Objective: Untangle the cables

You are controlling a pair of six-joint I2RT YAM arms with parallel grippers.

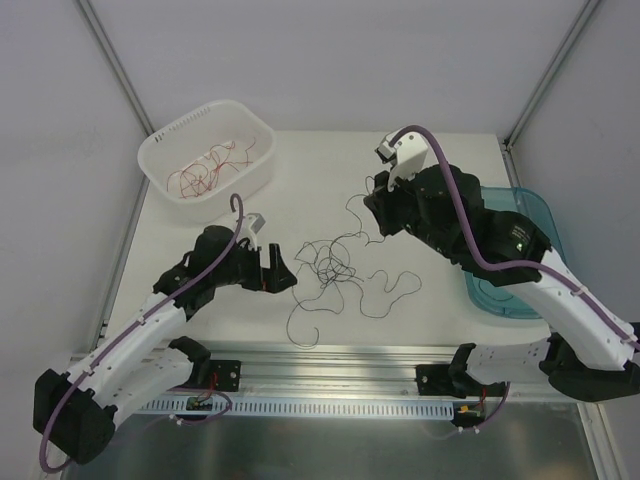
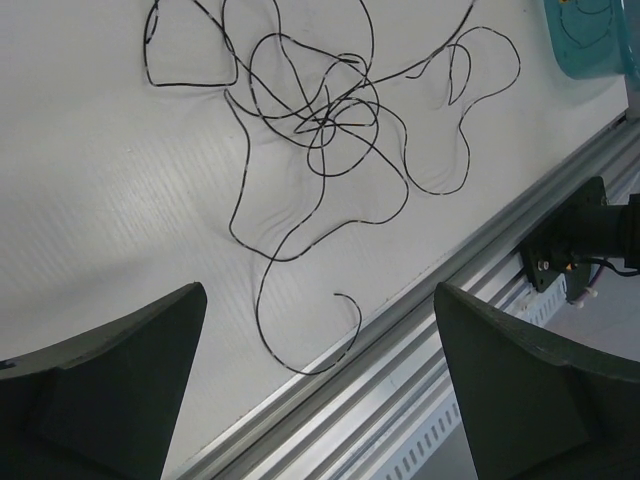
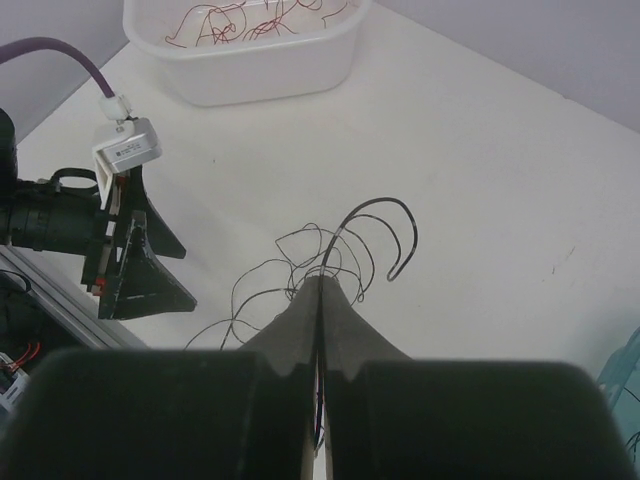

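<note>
Basket [image 1: 205, 208], white, well left of the black cables [image 1: 335, 265] tangled on the table [image 1: 440, 170], holds red cables [image 1: 207, 172]. Left gripper [image 1: 274, 266], just left of that tangle: jaws spread wide, empty. Right gripper [image 3: 322, 283], right of it: jaws clenched on one black strand.

Black cables [image 2: 325, 125] lie tangled on white table [image 2: 100, 200], left gripper [image 2: 318, 300] spread wide just below tangle, aluminium rail [image 2: 480, 270] lower-right of it, teal tray [image 2: 590, 40] upper-right.
</note>
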